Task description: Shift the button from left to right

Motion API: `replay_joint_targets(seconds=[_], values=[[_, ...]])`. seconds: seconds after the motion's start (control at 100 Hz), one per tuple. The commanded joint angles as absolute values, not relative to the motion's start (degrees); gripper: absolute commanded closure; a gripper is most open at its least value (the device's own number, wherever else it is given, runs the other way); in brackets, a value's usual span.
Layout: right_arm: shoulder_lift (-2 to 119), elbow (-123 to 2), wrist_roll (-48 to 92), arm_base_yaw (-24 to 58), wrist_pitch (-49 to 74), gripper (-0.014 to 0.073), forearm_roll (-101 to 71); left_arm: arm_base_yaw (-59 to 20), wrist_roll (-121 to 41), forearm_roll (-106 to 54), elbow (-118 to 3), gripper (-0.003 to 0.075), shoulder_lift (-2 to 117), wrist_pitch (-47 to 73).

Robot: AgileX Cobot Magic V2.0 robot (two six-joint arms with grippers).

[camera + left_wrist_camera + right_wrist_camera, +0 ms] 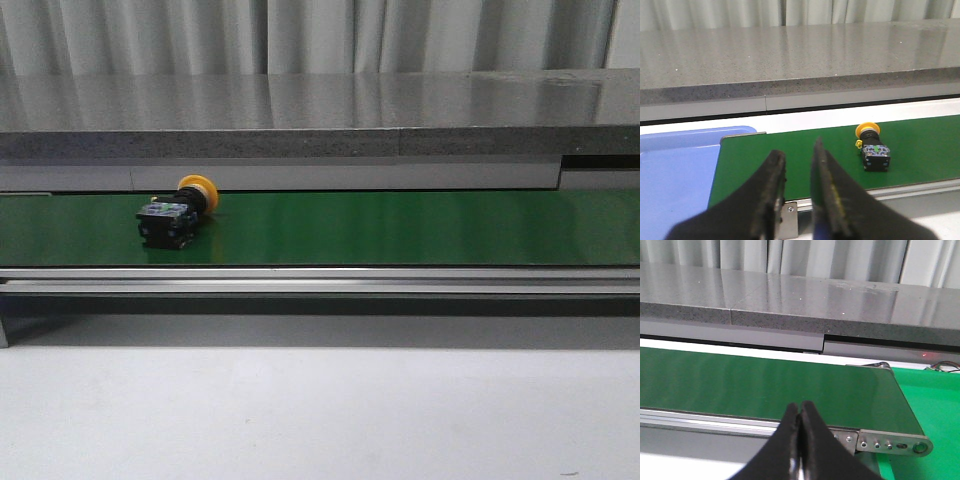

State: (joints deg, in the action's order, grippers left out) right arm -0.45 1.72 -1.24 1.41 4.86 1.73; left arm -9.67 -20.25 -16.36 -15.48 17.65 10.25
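The button [178,212] lies on its side on the green conveyor belt [400,228], left of the middle, with its yellow cap toward the back. In the left wrist view the button [873,148] lies ahead and to one side of my left gripper [796,150]. That gripper is open and empty, its black fingers [773,170] apart, above the belt's near end. My right gripper [798,407] is shut and empty, over the belt's front rail near the other end. Neither gripper shows in the front view.
A blue tray [675,170] sits beside the belt's left end. A grey stone ledge [320,115] runs behind the belt. A metal rail [320,280] runs along its front. A bright green surface [935,410] lies past the belt's right end.
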Motion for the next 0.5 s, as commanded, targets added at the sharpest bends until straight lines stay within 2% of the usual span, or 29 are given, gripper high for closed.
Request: replay_joint_targets(seconds=[0.0, 0.49], values=[[-1.5, 1.7, -1.1, 1.5, 0.0, 0.0662, 2.4, -9.9, -20.2, -17.2, -17.2, 0.0715, 18.0, 5.6], [-1.5, 1.7, -1.1, 1.5, -2.3, 0.0662, 2.4, -9.9, -20.2, -17.2, -17.2, 0.0715, 18.0, 5.6]])
